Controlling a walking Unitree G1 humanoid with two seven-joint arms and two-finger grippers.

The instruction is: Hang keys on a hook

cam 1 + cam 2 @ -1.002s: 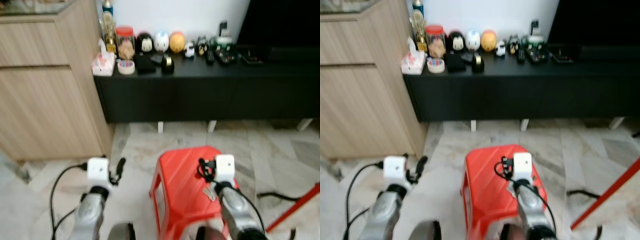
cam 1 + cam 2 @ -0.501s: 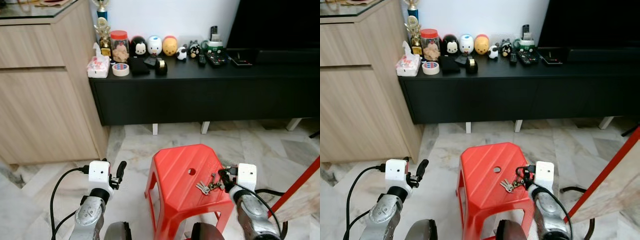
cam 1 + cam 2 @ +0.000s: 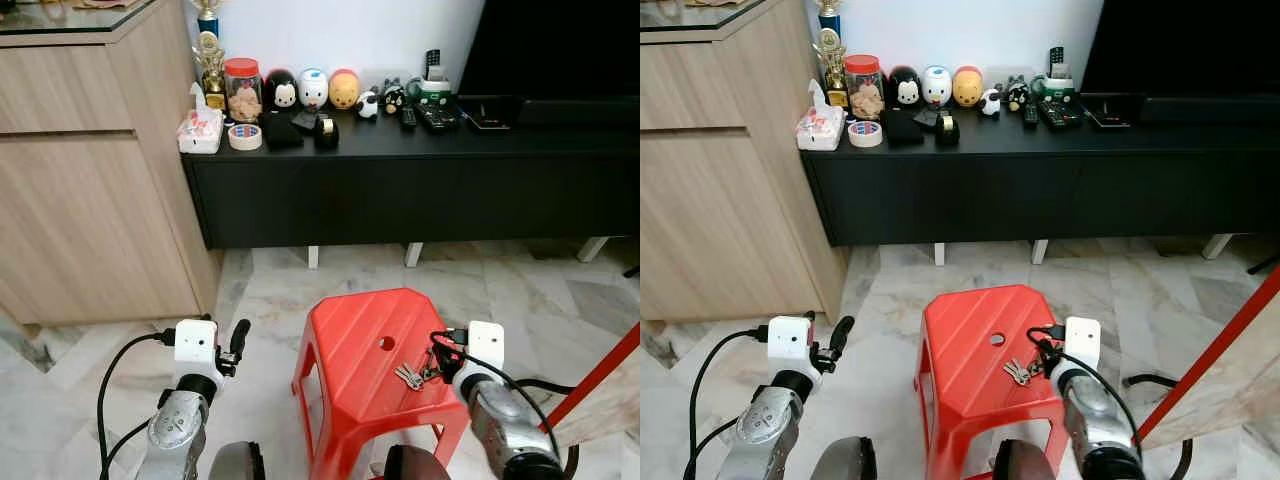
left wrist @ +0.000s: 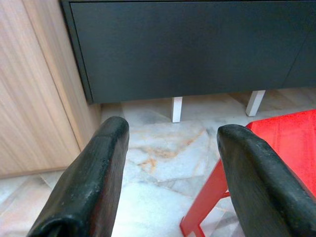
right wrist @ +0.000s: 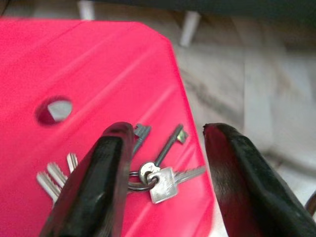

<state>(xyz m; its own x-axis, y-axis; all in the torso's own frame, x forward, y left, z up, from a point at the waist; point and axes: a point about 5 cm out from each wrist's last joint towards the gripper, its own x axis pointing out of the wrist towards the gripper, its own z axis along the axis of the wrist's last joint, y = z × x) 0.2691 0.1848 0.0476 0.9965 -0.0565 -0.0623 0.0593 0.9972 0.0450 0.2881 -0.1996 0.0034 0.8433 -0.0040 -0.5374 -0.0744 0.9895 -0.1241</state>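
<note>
Wood-grain cabinet (image 3: pixel 90 170) at upper left of the head view, beside a long black console (image 3: pixel 420 180) across the top, lined with jars, tape and small figurines. Marble floor (image 3: pixel 270 300) below. At lower left, left gripper (image 4: pixel 170 182) hovering over bare floor near the cabinet corner, 2 fingers spread wide, grasping nothing. At lower centre, red plastic stool (image 3: pixel 355 350) with a round hole in its seat. Bunch of keys (image 5: pixel 148 173) lying on the seat near its right edge. At lower right, right gripper (image 5: pixel 163 177) poised just over the keys, fingers parted on either side of the ring, not clenched.
</note>
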